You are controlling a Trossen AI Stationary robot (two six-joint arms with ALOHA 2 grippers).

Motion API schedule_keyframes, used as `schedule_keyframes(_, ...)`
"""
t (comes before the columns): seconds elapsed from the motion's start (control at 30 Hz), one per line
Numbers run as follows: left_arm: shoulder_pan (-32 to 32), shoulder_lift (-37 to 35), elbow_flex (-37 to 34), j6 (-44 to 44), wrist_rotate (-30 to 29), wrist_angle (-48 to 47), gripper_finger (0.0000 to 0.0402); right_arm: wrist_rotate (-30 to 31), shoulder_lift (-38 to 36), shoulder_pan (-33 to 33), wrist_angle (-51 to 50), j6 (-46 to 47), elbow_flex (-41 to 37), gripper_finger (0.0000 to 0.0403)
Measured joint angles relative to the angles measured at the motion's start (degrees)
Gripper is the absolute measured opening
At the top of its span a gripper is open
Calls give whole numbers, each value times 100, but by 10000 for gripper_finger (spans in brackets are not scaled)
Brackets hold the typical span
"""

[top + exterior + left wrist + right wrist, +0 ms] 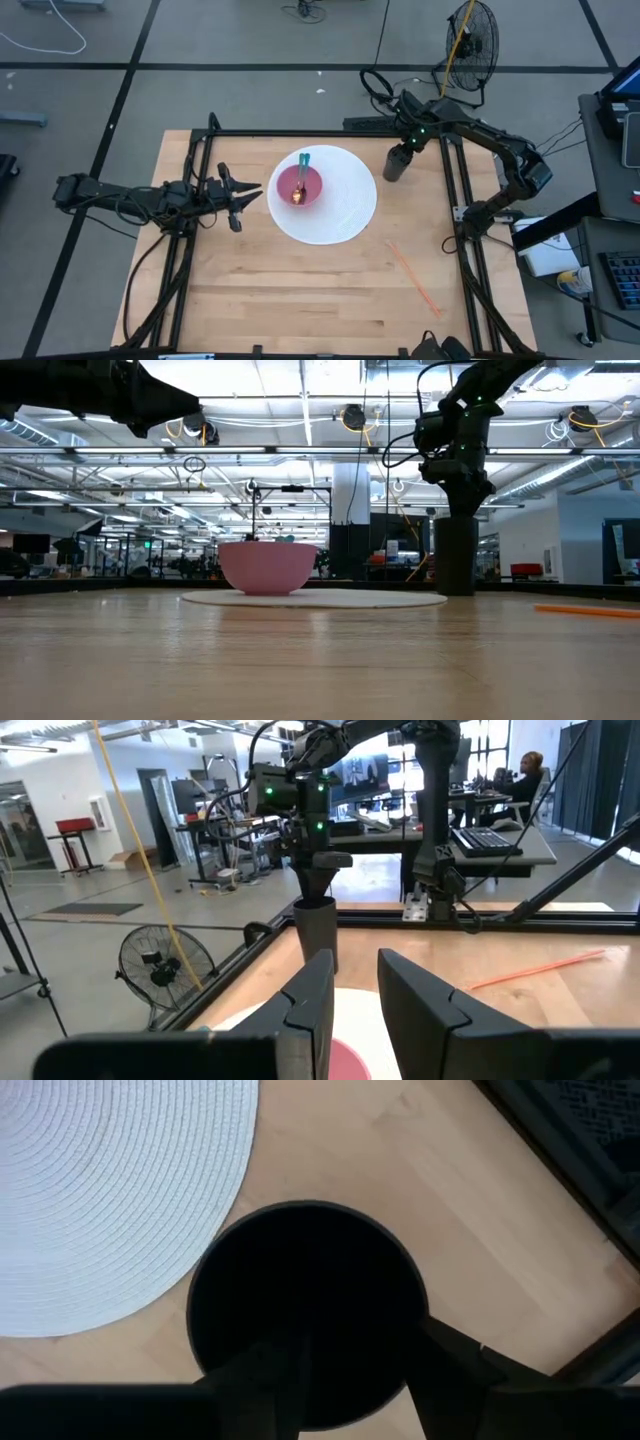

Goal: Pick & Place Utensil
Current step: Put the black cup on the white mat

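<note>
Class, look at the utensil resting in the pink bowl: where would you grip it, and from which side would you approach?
Grip the teal handle where it sticks out over the pink bowl rim, coming straight down from above. The head sits inside the bowl, so the walls block a side approach. The left gripper waits nearby, open.

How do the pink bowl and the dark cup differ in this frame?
The pink bowl is low and wide; the dark cup is tall and narrow. The bowl sits on the white round placemat, while the cup stands on bare wood just beside the mat's edge. The bowl holds a utensil with a teal handle; the cup looks empty from the right wrist view. The right gripper hangs over the cup; nothing is over the bowl. Both stand upright.
</note>
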Motion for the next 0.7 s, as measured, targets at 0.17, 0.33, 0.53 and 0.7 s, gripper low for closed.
schedule_keyframes(0.17,1,0,0,-17,1,1,88,1,0,0,-4,43,-2,128)
schedule_keyframes(0.33,1,0,2,-21,2,-51,88,131,0,9,26,47,-2,101)
schedule_keyframes(0.53,0,-1,2,-21,2,-122,88,-320,-21,11,88,37,-2,81)
schedule_keyframes(0.7,1,0,2,7,2,-120,88,-336,-24,13,94,17,-2,80)
